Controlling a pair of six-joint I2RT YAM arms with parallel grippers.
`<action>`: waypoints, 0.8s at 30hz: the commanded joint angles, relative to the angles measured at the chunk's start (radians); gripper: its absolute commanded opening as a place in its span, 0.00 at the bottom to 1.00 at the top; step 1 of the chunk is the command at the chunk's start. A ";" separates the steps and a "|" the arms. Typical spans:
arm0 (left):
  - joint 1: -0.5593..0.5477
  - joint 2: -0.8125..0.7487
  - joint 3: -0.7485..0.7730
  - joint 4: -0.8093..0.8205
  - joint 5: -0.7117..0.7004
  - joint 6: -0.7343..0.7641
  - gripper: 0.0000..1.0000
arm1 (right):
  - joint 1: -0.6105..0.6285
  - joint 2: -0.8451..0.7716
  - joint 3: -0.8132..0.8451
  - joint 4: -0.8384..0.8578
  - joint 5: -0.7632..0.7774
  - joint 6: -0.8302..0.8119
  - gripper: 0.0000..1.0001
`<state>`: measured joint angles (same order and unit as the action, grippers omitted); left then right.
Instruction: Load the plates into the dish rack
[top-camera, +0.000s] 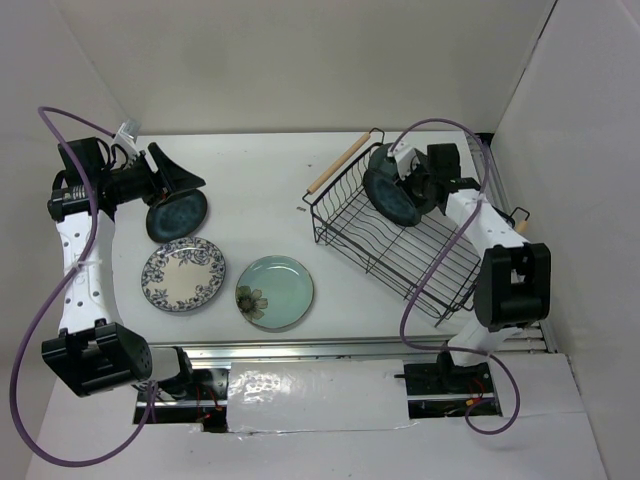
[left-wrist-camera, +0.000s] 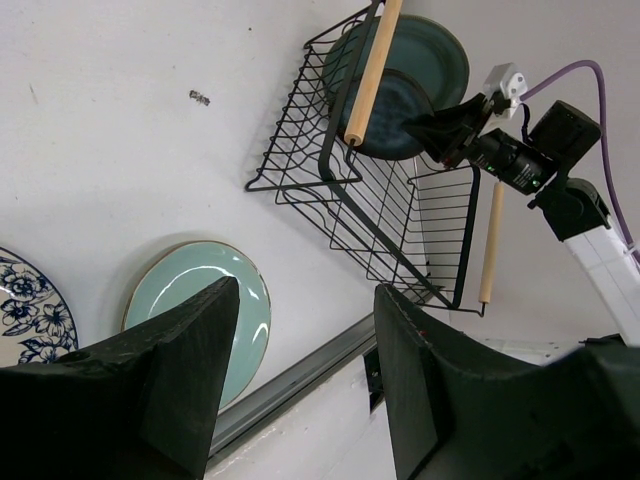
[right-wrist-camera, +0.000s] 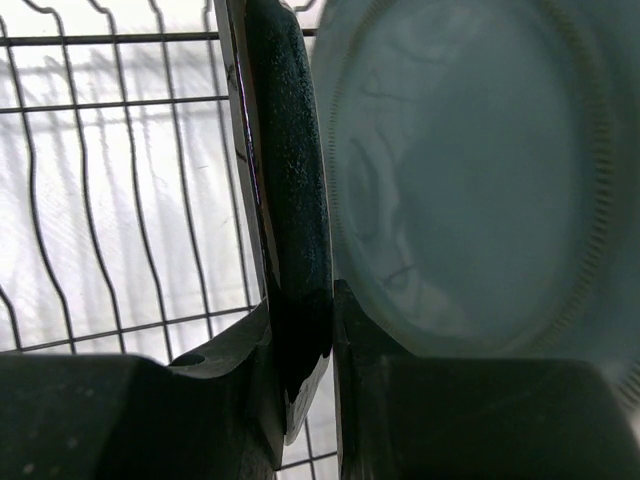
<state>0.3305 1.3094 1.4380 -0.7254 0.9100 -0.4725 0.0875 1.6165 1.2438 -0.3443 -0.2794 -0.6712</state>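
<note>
Gripping dark teal plate (top-camera: 385, 200) rim in right hand (right-wrist-camera: 300, 320), inside rack (top-camera: 430, 270); face blurred. Holding left hand (left-wrist-camera: 305, 290) open, half-covering navy plate (top-camera: 178, 218).

Two white-and-black arms with purple cabling, as they appeared on my remote feeds.

On the overhead feed I saw that the left arm (top-camera: 78, 262) and right arm (top-camera: 478, 222) each had white link segments, the left one marked with a row of small dark dots, joined by boxy matte-black joint housings (top-camera: 95, 360). A purple cable (top-camera: 25, 340) ran off each arm in a loose loop. The left gripper (top-camera: 185, 185) and right gripper (top-camera: 392, 190) were black, each with a small white tag near its wrist. On my left wrist feed the fingers (left-wrist-camera: 190, 380) were broad, tapering wedges of rough black plastic, and the right wrist feed showed the same dull finish.
</note>
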 joint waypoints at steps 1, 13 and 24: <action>0.005 0.004 0.002 0.029 0.007 0.021 0.68 | 0.024 -0.014 0.062 0.103 -0.021 -0.008 0.00; 0.004 0.004 -0.004 0.027 0.004 0.032 0.68 | 0.080 0.037 0.114 0.039 0.009 -0.002 0.58; 0.004 0.005 -0.011 0.030 0.006 0.041 0.68 | 0.116 -0.041 0.138 0.024 0.003 0.025 1.00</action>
<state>0.3305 1.3197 1.4334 -0.7246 0.9051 -0.4667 0.1944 1.6630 1.3426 -0.3508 -0.2569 -0.6674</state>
